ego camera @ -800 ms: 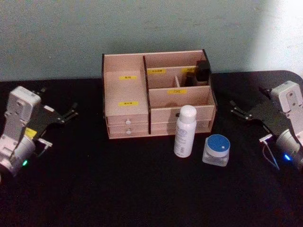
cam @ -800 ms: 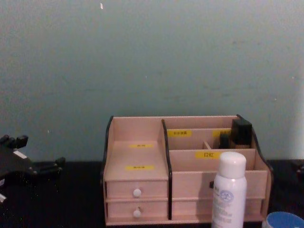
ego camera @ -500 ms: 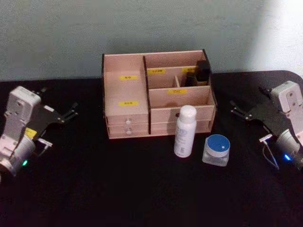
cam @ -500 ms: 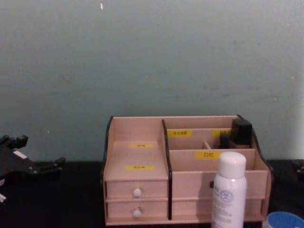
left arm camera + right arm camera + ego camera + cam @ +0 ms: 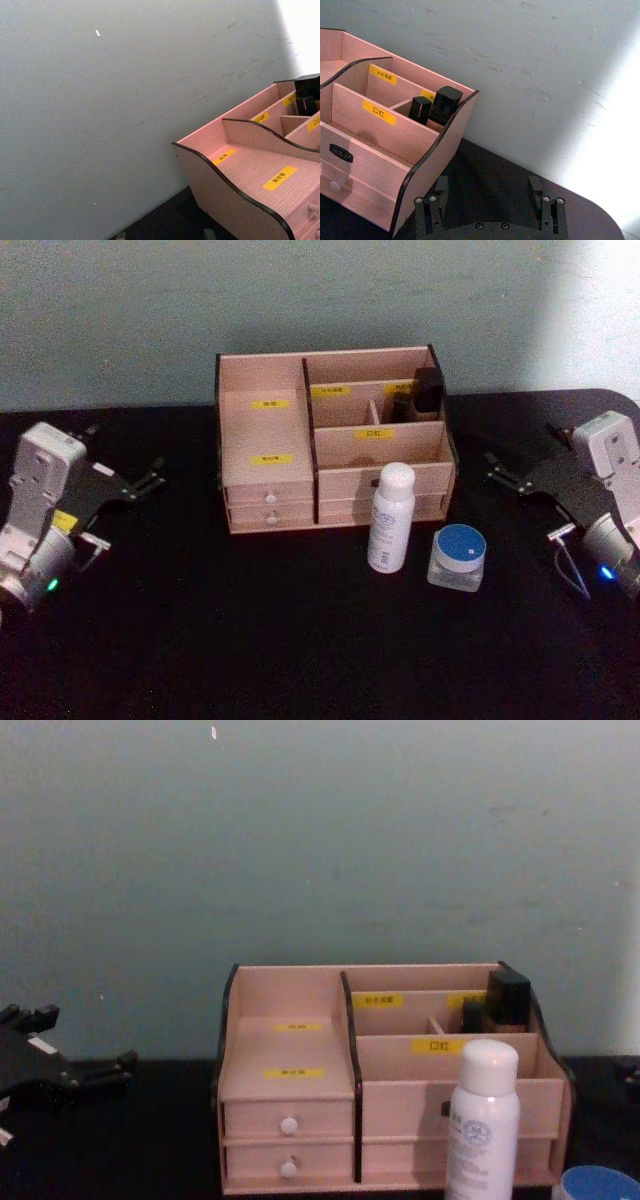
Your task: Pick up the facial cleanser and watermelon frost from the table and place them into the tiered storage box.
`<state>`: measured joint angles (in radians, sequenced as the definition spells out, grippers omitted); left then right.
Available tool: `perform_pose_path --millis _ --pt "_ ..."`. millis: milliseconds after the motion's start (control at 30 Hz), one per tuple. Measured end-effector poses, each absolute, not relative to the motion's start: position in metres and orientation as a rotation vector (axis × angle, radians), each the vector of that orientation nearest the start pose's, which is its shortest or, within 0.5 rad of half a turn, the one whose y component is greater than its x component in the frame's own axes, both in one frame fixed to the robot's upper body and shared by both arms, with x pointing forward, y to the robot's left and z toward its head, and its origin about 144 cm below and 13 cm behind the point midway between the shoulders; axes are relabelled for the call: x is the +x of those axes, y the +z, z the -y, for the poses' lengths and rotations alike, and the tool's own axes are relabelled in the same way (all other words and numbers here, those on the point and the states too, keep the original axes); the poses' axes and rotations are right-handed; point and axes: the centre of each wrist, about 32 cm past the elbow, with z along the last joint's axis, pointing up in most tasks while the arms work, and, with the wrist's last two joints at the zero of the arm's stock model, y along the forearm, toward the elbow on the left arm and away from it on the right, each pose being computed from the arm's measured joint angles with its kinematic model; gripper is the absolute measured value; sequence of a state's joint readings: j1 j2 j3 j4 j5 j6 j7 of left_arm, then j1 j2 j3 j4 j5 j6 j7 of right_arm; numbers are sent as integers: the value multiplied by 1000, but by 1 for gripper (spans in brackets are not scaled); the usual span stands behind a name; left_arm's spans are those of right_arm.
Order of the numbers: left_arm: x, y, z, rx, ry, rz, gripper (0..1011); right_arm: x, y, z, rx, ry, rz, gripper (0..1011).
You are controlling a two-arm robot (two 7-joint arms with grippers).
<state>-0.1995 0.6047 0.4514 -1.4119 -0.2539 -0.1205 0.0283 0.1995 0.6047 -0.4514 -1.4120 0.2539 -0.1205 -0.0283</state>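
Note:
The tiered storage box [image 5: 265, 425] of light wood stands at the back middle of the black table, also seen in the chest view [image 5: 290, 1040]. In front of its right half stand a white bottle with a white cap [image 5: 390, 517] and, to its right, a clear jar with a blue lid [image 5: 458, 556]. I cannot read which is the facial cleanser and which the watermelon frost. My left gripper [image 5: 150, 477] hovers open at the left, well away from the box. My right gripper [image 5: 497, 472] hovers open at the right, its fingers [image 5: 432, 207] wide apart beside the box's right end.
Two black containers [image 5: 428, 390] stand in the box's back right compartment, seen close in the right wrist view [image 5: 440, 107]. A grey-green wall runs behind the table. Bare black tabletop [image 5: 250, 640] lies in front of the box and between the arms.

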Motion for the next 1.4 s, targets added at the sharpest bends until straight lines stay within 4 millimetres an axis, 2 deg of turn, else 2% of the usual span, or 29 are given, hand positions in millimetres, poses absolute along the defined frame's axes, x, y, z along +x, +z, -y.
perform_pose_path --millis 433,633,1100,1400 --pt "489 1140 -310 304 1248 285 1001 490 1142 314 -292 -1240 282 1003" --pt "489 1140 -310 304 1248 285 1001 483 1147 320 -265 -1232 272 1003" --pt "489 1140 -310 304 1248 285 1001 442 1165 333 -208 -1122 212 1003" --pt "489 1140 -310 304 1248 285 1002 423 1167 331 -193 -997 161 1002"
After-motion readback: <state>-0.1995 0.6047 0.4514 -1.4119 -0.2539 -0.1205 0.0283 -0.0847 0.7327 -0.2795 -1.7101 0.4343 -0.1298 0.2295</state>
